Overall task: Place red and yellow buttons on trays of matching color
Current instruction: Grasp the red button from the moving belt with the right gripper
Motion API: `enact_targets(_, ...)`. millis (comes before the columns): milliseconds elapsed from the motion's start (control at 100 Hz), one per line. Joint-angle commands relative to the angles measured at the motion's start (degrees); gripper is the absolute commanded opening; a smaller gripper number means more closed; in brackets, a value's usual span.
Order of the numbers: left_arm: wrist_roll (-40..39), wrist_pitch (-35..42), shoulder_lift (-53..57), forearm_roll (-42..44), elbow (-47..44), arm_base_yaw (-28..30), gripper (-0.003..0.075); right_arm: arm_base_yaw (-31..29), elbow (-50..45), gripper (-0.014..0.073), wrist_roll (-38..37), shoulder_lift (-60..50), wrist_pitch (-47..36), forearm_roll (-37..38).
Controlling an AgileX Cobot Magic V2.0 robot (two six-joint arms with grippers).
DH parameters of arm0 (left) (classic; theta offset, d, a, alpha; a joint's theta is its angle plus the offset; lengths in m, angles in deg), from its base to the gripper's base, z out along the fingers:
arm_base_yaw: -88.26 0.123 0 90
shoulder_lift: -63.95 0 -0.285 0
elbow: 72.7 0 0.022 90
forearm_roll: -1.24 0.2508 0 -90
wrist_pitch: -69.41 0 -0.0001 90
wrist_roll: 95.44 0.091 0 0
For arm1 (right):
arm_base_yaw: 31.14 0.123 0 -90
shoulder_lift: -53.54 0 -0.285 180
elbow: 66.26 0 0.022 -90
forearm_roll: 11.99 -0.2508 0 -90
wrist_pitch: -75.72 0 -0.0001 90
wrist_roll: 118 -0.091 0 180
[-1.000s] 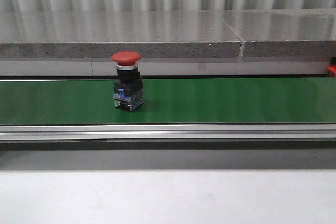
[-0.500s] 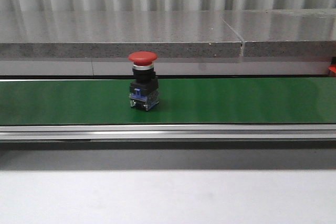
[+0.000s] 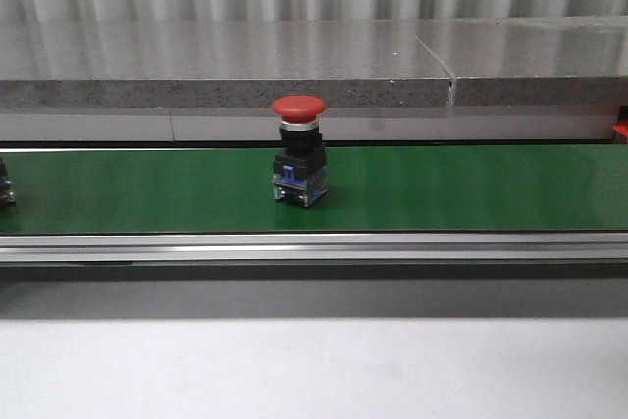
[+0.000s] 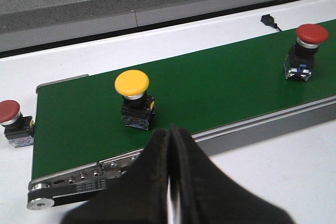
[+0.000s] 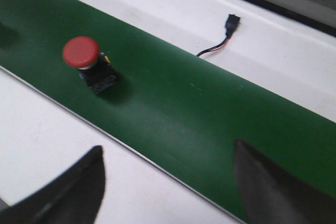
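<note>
A red button (image 3: 299, 162) with a black and blue base stands upright on the green belt (image 3: 471, 188); the same red button (image 4: 306, 51) (image 5: 86, 64) shows in both wrist views. A yellow button (image 4: 134, 98) stands on the belt near its end, just beyond my left gripper (image 4: 170, 130), whose fingers are pressed together with nothing between them. A second red button (image 4: 13, 123) sits on the white table off the belt's end. My right gripper (image 5: 168, 150) hangs open over the belt's near edge, apart from the red button. No trays are in view.
The belt's metal side rail (image 3: 314, 245) runs along its near edge. A grey stone ledge (image 3: 226, 66) lies behind the belt. A small black plug with wires (image 5: 228, 27) lies on the white table beyond the belt. A dark object (image 3: 5, 193) shows at the belt's left edge.
The red button has travelled to the right along the belt. A dark object has appeared at the left edge of the front view.
</note>
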Motion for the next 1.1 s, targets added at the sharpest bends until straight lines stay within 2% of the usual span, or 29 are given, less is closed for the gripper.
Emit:
enact_targets(0, -0.1, 3.6, -0.4, -0.8, 1.7, -0.4, -0.0021, 2.1, 5.7, 0.0657, 0.4, 4.1, -0.9, -1.4)
enact_targets(250, -0.1, 3.6, -0.4, -0.8, 1.7, -0.4, -0.0021, 6.5, 16.5, 0.0643, 0.4, 17.7, 8.2, -1.8)
enact_targets(440, -0.1, 3.6, -0.4, -0.8, 1.7, -0.4, -0.0021, 7.9, 22.9, 0.0643, 0.6, 26.1, 11.5, -1.8)
enact_targets(900, -0.1, 3.6, -0.4, -0.8, 1.7, -0.4, -0.0021, 7.9, 26.2, 0.0636, 3.2, 36.3, 9.5, -1.8)
enact_targets(970, -0.1, 3.6, -0.4, -0.8, 1.7, -0.4, -0.0021, 7.9, 26.2, 0.0549, 5.4, 36.4, 9.5, -1.8)
enact_targets(1090, -0.1, 3.6, -0.4, -0.8, 1.7, -0.4, -0.0021, 7.9, 26.2, 0.0265, 5.6, 36.4, 9.5, -1.8)
